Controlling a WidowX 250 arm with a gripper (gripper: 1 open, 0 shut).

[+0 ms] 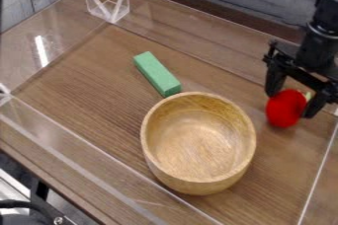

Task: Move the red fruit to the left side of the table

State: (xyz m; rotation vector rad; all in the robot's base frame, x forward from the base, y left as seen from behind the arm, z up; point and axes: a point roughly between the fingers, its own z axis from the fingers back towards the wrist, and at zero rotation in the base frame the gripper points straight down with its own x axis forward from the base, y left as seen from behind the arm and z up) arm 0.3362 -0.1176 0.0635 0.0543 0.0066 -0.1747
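Note:
The red fruit lies on the brown wood-grain table at the right, close to the right acrylic wall. My gripper points straight down right over it, open, with one black finger on the fruit's left and the other on its right. The fingertips reach down around the top of the fruit; I cannot tell whether they touch it. The fruit's upper part is partly hidden by the gripper.
A round light wooden bowl stands at the front centre, just left of the fruit. A green rectangular block lies behind the bowl. Low clear acrylic walls edge the table, with a clear bracket at the back left.

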